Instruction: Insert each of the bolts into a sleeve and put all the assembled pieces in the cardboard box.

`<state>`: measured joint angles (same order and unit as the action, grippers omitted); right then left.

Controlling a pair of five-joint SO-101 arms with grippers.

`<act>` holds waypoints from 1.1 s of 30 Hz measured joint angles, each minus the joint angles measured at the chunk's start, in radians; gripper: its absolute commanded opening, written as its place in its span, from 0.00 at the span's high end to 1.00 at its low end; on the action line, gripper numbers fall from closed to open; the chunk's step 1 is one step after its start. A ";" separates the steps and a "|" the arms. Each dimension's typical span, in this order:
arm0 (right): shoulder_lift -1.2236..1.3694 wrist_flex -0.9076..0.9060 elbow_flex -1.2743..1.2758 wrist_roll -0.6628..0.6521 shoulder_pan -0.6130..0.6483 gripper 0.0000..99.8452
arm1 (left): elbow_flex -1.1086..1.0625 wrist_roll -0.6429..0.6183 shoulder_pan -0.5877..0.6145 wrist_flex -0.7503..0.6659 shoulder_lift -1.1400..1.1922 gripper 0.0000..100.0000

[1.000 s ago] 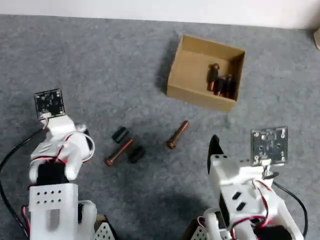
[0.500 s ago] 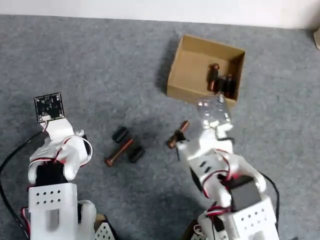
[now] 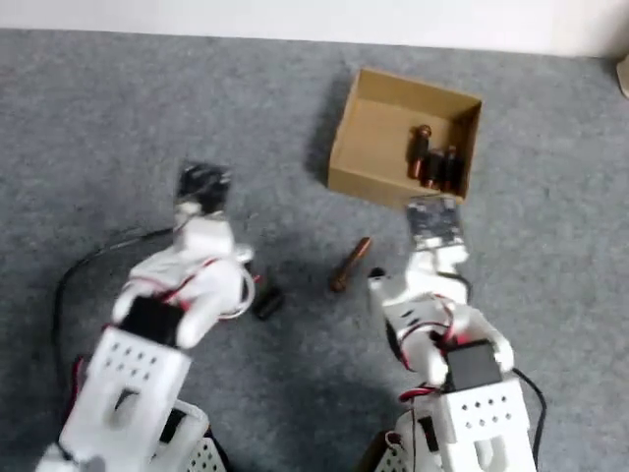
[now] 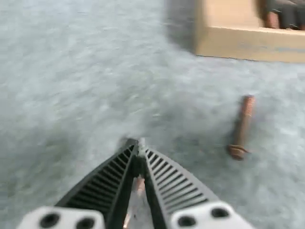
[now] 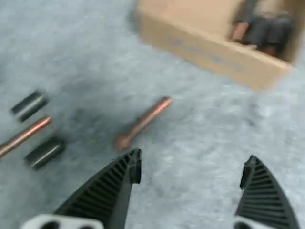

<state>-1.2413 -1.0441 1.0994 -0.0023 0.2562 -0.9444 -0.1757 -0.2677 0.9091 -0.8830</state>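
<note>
Room lies open on the grey surface (image 3: 147,118) around the loose bolt (image 3: 350,264), whose long axis runs from head at 7 o'clock to tip at 1 o'clock, toward the cardboard box (image 3: 378,187). The right end effector (image 5: 193,162) gapes wide near its head. The left end effector (image 4: 139,149) is pinched narrow over a blurred coppery sliver.

Assembled pieces (image 3: 433,157) are being held in the cardboard box (image 3: 378,123). Before it a bolt (image 3: 350,264) is being flanked leftward by a sleeve (image 3: 267,303).
</note>
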 measured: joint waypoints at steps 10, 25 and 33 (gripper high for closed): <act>-0.370 0.095 0.281 0.000 -0.112 0.69 | 0.365 0.000 -0.233 0.000 0.612 0.99; -0.585 0.043 0.307 0.000 -0.127 0.69 | 0.525 0.000 -0.351 -0.025 0.961 0.89; -0.586 0.043 0.307 0.000 -0.127 0.69 | 0.666 0.000 -0.348 -0.023 1.146 0.89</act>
<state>-1.8274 -1.0012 1.4062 -0.0023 0.1289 -0.2785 -0.1757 -0.6160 0.8861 0.2631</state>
